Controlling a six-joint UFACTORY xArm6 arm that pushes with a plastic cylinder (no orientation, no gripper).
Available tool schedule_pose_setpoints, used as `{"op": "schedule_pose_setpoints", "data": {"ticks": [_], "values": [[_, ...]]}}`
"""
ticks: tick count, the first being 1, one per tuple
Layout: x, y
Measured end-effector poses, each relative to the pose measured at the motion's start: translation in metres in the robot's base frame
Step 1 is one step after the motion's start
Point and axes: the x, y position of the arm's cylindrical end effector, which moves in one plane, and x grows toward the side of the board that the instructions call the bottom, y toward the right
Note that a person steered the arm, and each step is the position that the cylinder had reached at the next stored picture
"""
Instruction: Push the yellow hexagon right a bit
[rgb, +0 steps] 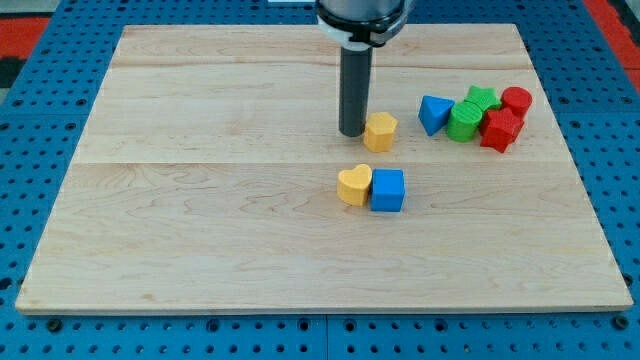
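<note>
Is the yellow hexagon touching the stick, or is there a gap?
Touching, as far as I can tell. My tip stands right against the yellow hexagon on its left side, with no board showing between them.

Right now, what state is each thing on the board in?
my tip: down on the board, at the yellow hexagon's left side.
yellow hexagon: alone, right of my tip.
yellow heart: touching the blue cube.
blue triangle, green blocks, red blocks: clustered at the view's right.

arm (362, 15) cut off at view's top, green star (483, 97) partly hidden behind green cylinder (463, 122)
</note>
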Motion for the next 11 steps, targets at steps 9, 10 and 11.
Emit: {"op": "schedule_pose_setpoints", "data": {"ticks": [9, 10, 11], "values": [[0.035, 0.016], [0.035, 0.025], [0.035, 0.035]]}}
